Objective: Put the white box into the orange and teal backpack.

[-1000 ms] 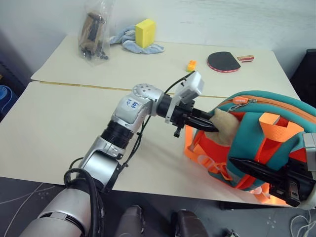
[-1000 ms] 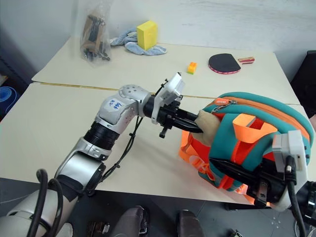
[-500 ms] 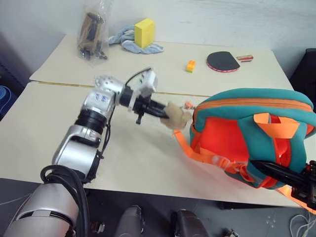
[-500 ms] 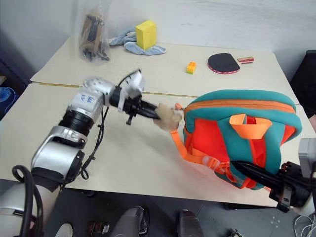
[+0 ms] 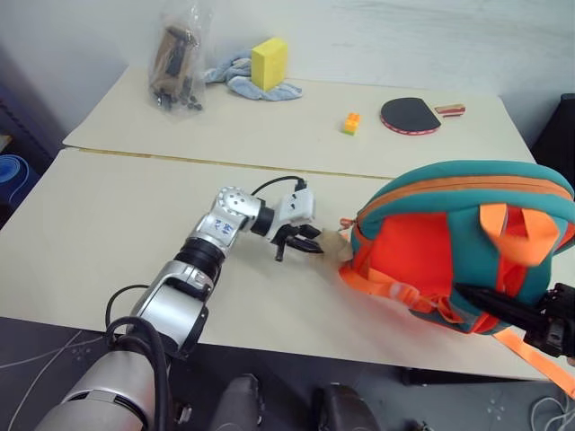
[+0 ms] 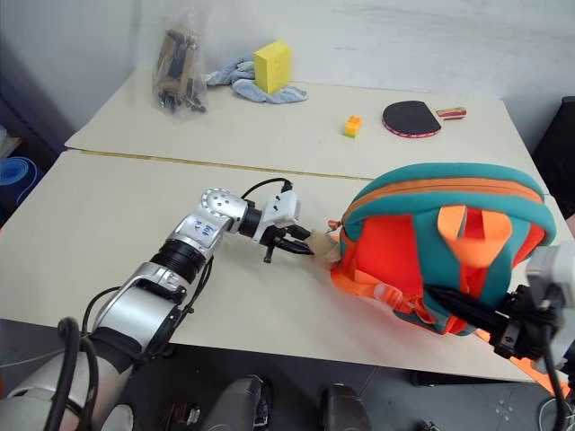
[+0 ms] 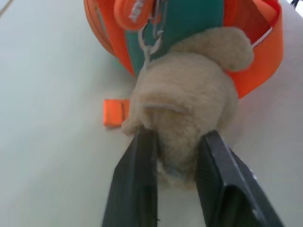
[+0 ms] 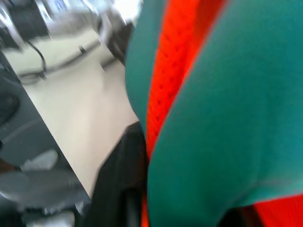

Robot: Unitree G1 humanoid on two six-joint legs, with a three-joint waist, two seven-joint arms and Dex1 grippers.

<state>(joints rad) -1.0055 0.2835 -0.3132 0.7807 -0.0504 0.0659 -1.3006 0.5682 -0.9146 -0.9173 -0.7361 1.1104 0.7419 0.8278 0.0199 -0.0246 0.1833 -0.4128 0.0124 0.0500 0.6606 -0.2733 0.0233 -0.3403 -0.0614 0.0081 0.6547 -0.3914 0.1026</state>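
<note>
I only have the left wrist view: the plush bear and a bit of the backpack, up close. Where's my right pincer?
Observer: The right pincer is low against the near right corner of the orange and teal backpack, by the straps.
Operator: Which way does the backpack face?
Observer: Its strap side faces the robot, and the orange zip line across the teal top looks closed.
Operator: Anything on the far table?
Observer: A yellow sponge block on a blue cloth, a clear bag and a paddle.
</note>
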